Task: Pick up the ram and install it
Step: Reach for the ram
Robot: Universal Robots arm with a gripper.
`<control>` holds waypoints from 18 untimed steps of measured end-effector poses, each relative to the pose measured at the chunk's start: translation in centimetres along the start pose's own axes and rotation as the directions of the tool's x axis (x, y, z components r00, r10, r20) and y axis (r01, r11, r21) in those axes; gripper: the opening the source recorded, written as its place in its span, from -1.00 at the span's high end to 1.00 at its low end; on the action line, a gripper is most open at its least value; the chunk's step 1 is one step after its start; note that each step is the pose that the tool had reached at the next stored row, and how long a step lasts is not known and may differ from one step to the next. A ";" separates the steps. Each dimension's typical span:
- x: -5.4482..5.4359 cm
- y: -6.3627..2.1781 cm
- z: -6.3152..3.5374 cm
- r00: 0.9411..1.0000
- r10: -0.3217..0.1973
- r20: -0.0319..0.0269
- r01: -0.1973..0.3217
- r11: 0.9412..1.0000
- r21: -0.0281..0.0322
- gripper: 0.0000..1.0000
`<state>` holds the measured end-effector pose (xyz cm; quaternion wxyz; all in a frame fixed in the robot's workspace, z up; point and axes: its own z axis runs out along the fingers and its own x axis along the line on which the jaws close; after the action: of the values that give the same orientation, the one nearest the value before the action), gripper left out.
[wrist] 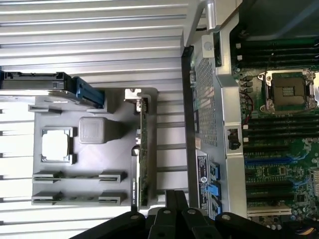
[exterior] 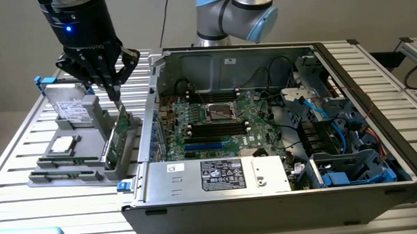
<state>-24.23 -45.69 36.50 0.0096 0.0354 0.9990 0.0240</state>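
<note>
End effector (exterior: 115, 97) pinched shut, holding nothing, hovering well above the grey holder; no contact. Ram stands on edge in the grey holder (exterior: 65, 178) on the bench (exterior: 31, 206), at 9 o'clock from the open PC case (exterior: 267, 208) in the exterior view. Wrist view: ram (wrist: 142, 154) edge-on, fingertips (wrist: 174, 196) well to its right.

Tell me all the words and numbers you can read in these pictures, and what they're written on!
Nothing here can be read for sure.
Black-and-white sticker on the silver metal power supply box: too blurred.
Small white sticker on the grey metal computer case: too small.
White label on the silver hard drive: too blurred.
Dark sticker on the case's side: too blurred.
</note>
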 end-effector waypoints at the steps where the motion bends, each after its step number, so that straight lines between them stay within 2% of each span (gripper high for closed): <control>1: 0.3 -0.20 0.10 1.000 0.000 0.000 0.000 1.000 0.000 0.79; 12: 2.8 -2.22 0.97 1.000 0.000 0.000 0.000 1.000 0.000 0.79; 18: 4.2 -2.88 1.24 1.000 0.000 -0.003 0.000 1.000 0.000 0.79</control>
<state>-28.61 -48.20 35.04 0.0081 0.0354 0.9991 0.0240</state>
